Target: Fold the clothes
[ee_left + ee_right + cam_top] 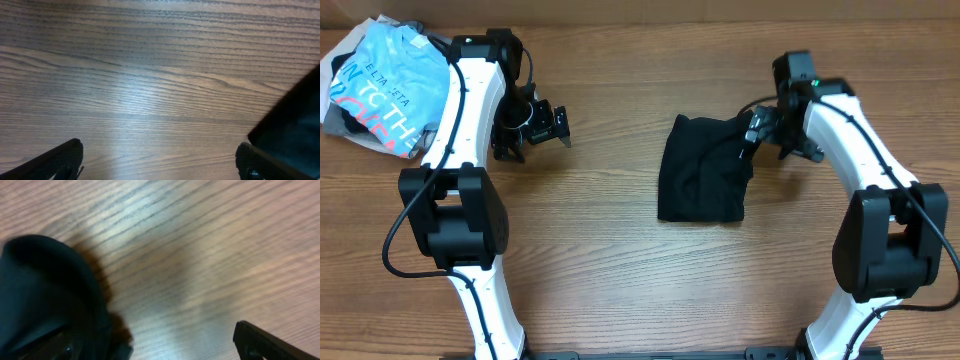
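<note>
Overhead: black garment [700, 172] mid-frame, right gripper [751, 132] at its upper-right corner, fingers spread, unclenched. Left gripper [562, 126] released, left of garment. Blue shirt [388, 82] upper left.

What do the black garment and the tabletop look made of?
Black garment: soft matte fabric, possibly cotton knit; it lies in limp folds without shine. Table: wood or wood-look laminate; streaky grain lines, faint sheen under the light.
</note>
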Action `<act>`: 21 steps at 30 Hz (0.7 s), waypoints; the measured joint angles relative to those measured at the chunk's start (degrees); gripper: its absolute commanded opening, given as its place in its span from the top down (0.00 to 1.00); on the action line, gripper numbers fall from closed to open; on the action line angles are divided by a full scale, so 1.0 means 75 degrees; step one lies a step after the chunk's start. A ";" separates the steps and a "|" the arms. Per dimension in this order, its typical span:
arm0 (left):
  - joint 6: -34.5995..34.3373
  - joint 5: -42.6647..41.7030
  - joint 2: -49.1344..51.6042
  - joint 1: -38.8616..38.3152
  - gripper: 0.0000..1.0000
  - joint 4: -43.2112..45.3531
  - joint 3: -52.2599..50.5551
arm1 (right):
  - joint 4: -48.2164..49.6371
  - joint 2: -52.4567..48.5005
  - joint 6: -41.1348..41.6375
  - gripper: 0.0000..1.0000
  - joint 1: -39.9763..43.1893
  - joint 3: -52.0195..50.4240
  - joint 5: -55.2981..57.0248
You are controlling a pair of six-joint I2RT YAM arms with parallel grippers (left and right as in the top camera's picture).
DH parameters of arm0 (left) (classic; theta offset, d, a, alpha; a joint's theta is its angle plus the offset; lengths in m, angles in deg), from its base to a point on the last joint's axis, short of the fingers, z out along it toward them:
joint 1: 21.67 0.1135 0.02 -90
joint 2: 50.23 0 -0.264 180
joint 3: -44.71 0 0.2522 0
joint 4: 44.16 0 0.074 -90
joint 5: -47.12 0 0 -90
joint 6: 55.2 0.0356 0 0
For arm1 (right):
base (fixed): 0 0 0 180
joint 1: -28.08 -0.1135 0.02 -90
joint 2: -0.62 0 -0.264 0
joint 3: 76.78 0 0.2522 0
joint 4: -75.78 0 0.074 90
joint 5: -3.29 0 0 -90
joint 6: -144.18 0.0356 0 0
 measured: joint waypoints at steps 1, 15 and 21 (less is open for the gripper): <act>0.0000 0.0000 0.0000 0.0000 0.00 0.0000 0.0000 | -0.0490 0.0000 0.0079 0.00 0.0003 0.0367 0.0023; 0.0000 0.0000 0.0000 0.0000 0.00 0.0026 -0.0003 | -0.2477 0.0423 -0.0530 0.12 -0.0175 0.1504 -0.2436; 0.0000 0.0000 0.0000 -0.0003 0.00 0.0003 -0.0003 | -0.1311 0.0414 -0.1061 0.13 -0.0857 -0.0114 -0.3054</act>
